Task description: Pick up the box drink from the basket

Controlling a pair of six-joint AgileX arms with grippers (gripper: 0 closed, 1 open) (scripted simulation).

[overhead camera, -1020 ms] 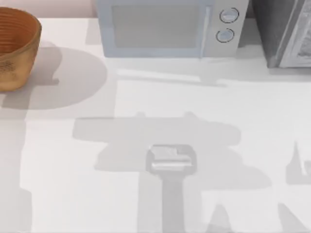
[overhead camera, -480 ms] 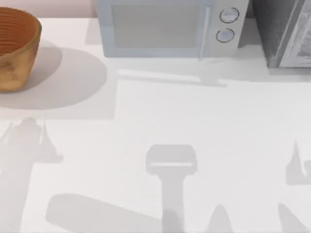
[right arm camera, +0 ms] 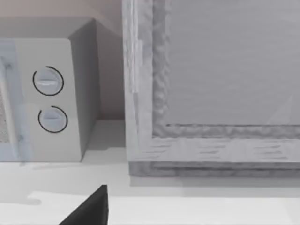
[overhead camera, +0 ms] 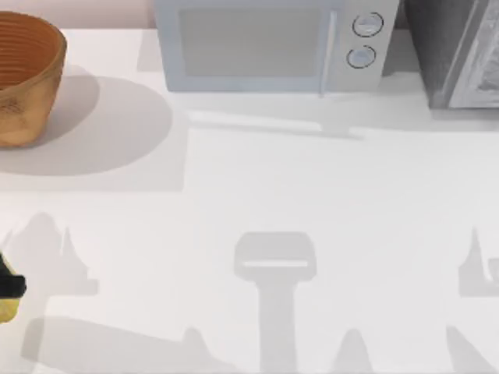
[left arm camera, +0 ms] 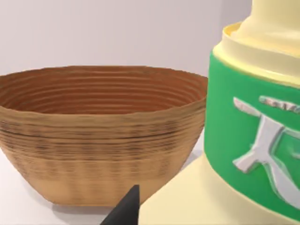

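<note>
A raised silver-white character, cut off by the frame and not readable, marks the green label (left arm camera: 255, 140) of a pale yellow container (left arm camera: 243, 187). No other lettering or numbers can be read.

White table (overhead camera: 327, 195): basket (overhead camera: 23, 78), microwave (overhead camera: 273, 43).

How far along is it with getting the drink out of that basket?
It looks nearly done. The left wrist view has a pale yellow container with a green label close up, outside the basket, whose visible inside looks empty. In the top view a yellow and black object sits at the table's left edge, well clear of the basket. Whether the grip is firm can't be seen.
</note>
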